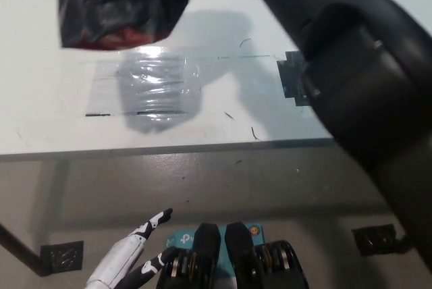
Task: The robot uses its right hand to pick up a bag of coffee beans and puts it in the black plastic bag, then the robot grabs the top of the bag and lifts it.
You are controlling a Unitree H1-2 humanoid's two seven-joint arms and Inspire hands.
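The white left hand [131,262] rests empty, fingers apart, at seven o'clock, the black right arm [351,80] crosses from four, its grip out of sight, and at eleven hangs the black plastic bag [118,2], limp, slippery, bottom-heavy—best gathered at its top.

The black plastic bag [118,2] hangs over the table's [54,120] far left; the near edge lies bare.

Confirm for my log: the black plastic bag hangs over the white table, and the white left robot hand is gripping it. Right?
Not quite. In the head view the black plastic bag does hang over the white table, but the white left robot hand rests low beside the body, away from it. The black right arm holds up the bag.
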